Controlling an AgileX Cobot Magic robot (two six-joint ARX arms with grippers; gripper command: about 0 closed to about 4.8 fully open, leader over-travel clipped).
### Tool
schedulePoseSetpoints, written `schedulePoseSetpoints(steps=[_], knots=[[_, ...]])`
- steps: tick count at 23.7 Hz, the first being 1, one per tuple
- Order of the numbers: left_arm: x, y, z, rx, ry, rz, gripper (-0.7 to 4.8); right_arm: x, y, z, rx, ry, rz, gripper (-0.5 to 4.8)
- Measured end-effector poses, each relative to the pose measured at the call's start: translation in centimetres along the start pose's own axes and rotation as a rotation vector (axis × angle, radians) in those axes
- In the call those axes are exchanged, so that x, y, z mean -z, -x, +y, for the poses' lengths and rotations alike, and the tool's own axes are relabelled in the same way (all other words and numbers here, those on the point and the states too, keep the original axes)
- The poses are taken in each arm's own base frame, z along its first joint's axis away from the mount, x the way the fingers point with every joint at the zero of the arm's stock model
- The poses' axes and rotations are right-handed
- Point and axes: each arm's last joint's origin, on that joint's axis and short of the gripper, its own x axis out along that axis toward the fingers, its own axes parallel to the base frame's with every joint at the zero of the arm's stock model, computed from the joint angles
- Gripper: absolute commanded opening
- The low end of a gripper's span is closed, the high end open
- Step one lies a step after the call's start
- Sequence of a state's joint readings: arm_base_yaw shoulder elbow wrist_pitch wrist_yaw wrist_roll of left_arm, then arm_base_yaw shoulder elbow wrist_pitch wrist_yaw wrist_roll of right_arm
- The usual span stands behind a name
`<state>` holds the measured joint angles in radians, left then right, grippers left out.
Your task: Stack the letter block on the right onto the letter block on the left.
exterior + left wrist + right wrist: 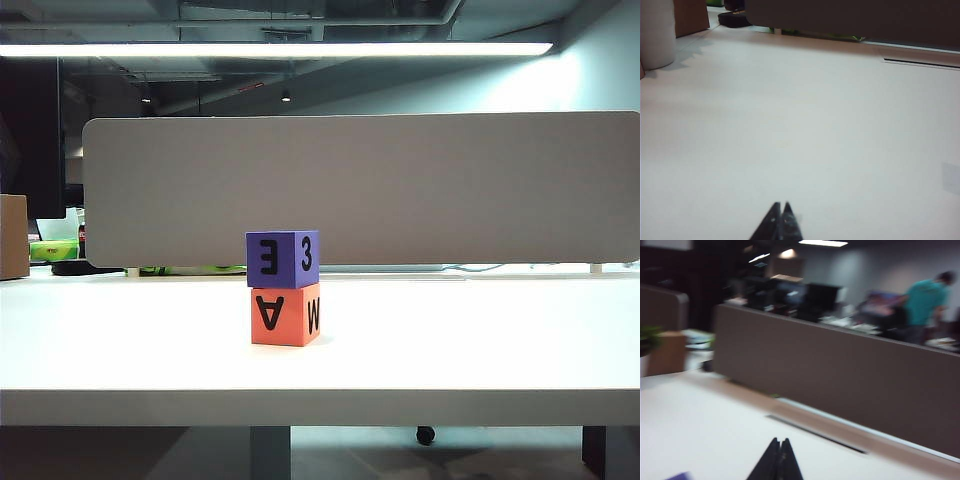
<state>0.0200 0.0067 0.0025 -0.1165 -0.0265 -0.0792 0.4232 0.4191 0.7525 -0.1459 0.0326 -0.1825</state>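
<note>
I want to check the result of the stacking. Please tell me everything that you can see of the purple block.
The purple letter block is a matte cube, foam-like in look, with black characters: a mirrored E on one visible face and a 3 on the other. It sits upright on the orange letter block, turned with one vertical edge toward the camera, near the middle of the white table. Only the orange block touches it; no gripper is near it in the exterior view.

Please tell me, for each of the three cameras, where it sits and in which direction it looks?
Exterior view: low at the table's front edge, facing the purple block stacked on the orange block and the grey partition; no arm shows.
Left wrist view: low over the table, looking toward the partition; shut left pincer tips show.
Right wrist view: higher, blurred, looking over the partition into the office; shut right pincer tips show.
Shared: all three see table and partition.
</note>
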Motion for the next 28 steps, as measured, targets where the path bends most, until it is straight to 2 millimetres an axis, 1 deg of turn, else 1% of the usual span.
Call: schedulePoseSetpoints(steps=[3,4,6,7,8,11,13,15,18,19,21,24,26,28], knots=[[0.0,0.0,0.0,0.0,0.0,0.0,-0.05,2.0,2.3,-0.7,0.153,0.029,-0.025,-0.05],[0.0,0.0,0.0,0.0,0.0,-0.001,-0.05,3.0,3.0,-0.8,0.204,0.037,-0.035,-0.05],[0.0,0.0,0.0,0.0,0.0,0.0,-0.05,4.7,3.8,-0.9,0.276,0.032,-0.044,-0.05],[0.0,0.0,0.0,0.0,0.0,0.0,-0.05,5.7,4.1,-0.9,0.311,0.012,-0.058,-0.05],[0.0,0.0,0.0,0.0,0.0,0.0,-0.05,7.4,4.7,-0.9,0.374,-0.026,-0.066,-0.05],[0.0,0.0,0.0,0.0,0.0,0.0,-0.05,10.3,4.6,-1.1,0.441,-0.074,-0.036,-0.05],[0.0,0.0,0.0,0.0,0.0,-0.001,-0.05,12.4,4.2,-1.3,0.457,-0.105,0.023,-0.05],[0.0,0.0,0.0,0.0,0.0,0.001,-0.05,13.8,4.0,-1.3,0.462,-0.119,0.069,-0.05],[0.0,0.0,0.0,0.0,0.0,-0.001,-0.05,15.4,3.8,-1.3,0.47,-0.128,0.1,-0.05],[0.0,0.0,0.0,0.0,0.0,0.001,-0.05,16.8,3.7,-1.3,0.468,-0.136,0.135,-0.05],[0.0,0.0,0.0,0.0,0.0,0.0,-0.05,18.5,3.6,-1.2,0.467,-0.145,0.177,-0.05],[0.0,0.0,0.0,0.0,0.0,0.0,-0.05,20.2,3.6,-1.0,0.463,-0.163,0.21,-0.05],[0.0,0.0,0.0,0.0,0.0,0.0,-0.05,20.2,3.6,-1.0,0.465,-0.17,0.206,-0.05],[0.0,0.0,0.0,0.0,0.0,0.001,-0.05,20.5,3.6,-1.0,0.464,-0.178,0.238,-0.05]])
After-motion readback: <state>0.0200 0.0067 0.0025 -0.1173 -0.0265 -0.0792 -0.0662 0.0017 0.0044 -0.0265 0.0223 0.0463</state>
